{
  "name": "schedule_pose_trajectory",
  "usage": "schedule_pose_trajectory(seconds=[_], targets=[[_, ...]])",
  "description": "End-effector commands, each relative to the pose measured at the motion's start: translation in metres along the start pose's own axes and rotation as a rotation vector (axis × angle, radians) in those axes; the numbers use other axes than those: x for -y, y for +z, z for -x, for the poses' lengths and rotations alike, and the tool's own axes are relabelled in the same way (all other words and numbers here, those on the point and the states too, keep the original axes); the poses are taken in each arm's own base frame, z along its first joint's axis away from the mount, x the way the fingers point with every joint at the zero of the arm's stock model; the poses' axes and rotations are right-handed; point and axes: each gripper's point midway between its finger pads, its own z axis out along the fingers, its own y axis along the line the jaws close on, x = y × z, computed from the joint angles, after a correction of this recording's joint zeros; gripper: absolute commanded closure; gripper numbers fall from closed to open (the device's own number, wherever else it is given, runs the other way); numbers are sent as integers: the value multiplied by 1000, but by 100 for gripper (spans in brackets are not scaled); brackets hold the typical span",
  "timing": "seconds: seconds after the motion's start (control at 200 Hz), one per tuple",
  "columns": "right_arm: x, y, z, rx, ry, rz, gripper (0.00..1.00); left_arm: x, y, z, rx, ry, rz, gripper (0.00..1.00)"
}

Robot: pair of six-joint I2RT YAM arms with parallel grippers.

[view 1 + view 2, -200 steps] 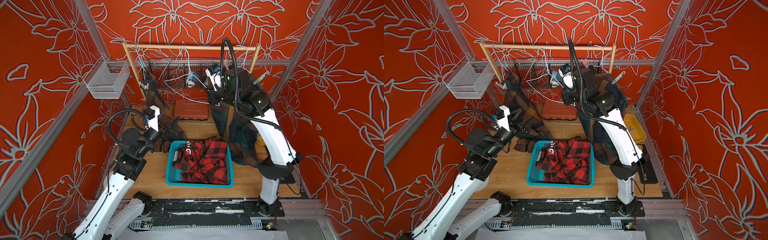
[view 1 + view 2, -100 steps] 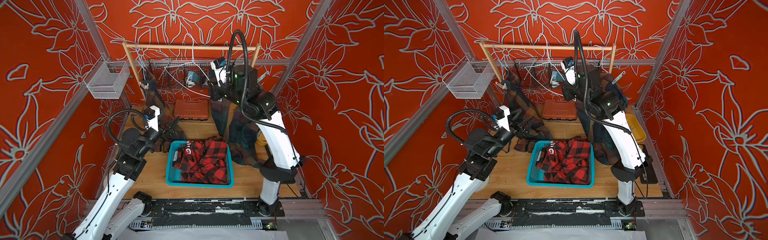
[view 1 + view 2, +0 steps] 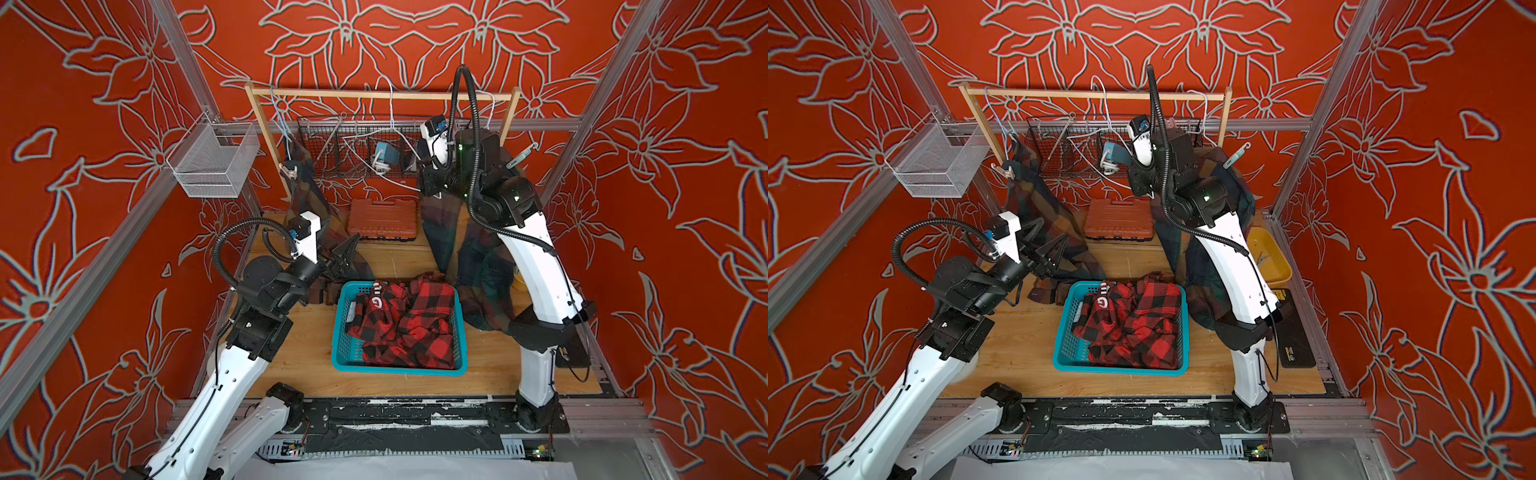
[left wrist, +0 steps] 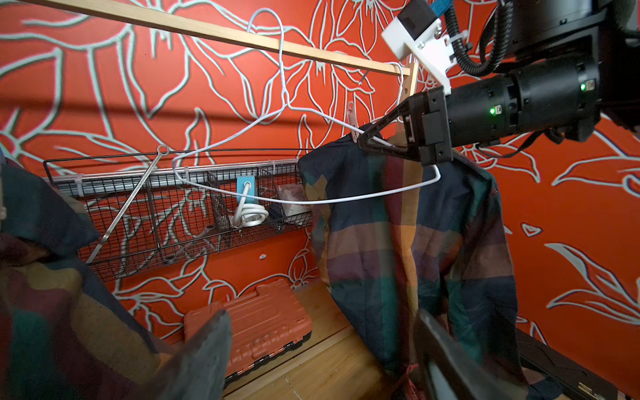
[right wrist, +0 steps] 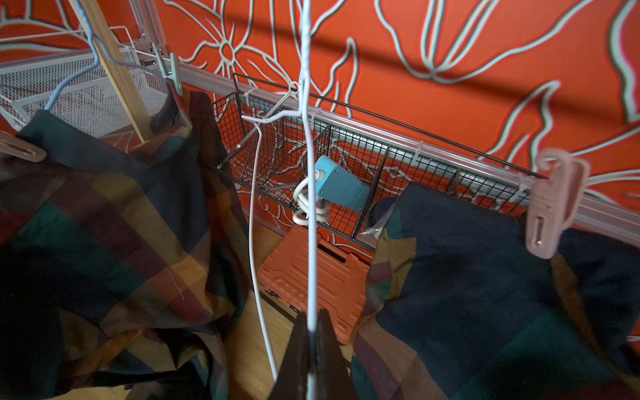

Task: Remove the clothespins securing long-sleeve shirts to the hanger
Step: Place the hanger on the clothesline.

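Fabric is soft woven plaid. The red-and-black check shirt [image 3: 407,328] lies crumpled in the teal slotted plastic basket [image 3: 399,370] on the wood tabletop [image 3: 299,357]. The left dark shirt [image 3: 309,199] and right dark shirt [image 4: 398,242] hang from the wooden rail [image 3: 374,94] and drape down to the tabletop.

The clothespins are small moulded plastic. A pink clothespin [image 4: 351,121] clips the right dark shirt's shoulder, just beside the tip of my right end effector [image 4: 362,142]. A mint clothespin [image 3: 521,154] sticks out at its other shoulder, by the rail post. The left dark shirt carries a pink peg [image 3: 289,170] and a greenish peg [image 5: 173,74].

Behind the shirts is a black wire-mesh shelf [image 3: 332,137] holding a teal box [image 3: 384,153] with coiled white cable. A ribbed orange tool case [image 3: 382,218] sits below it. A white mesh basket [image 3: 212,166] hangs on the frame, and a yellow tray [image 3: 1271,257] sits behind my right arm.

The right end effector's jaws are pinched together on a thin white wire hanger [image 5: 307,121] whose hook is over the rail. The left end effector [image 3: 351,251] has its jaws wide apart and empty. It sits low in front of the left dark shirt; I can't tell whether it touches the fabric.
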Motion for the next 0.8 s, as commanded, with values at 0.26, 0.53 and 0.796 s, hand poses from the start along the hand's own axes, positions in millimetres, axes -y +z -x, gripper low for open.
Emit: schedule_pose_trajectory(seconds=[0.26, 0.53, 0.796], targets=[[-20, 2, -12, -39, 41, 95, 100, 6, -5, 12, 32, 1, -22, 21], [-26, -14, -10, -24, 44, 122, 99, 6, -5, 12, 36, -1, -23, 21], [-23, -42, -12, 5, 35, 120, 56, 6, -6, 12, 36, 0, -17, 21]])
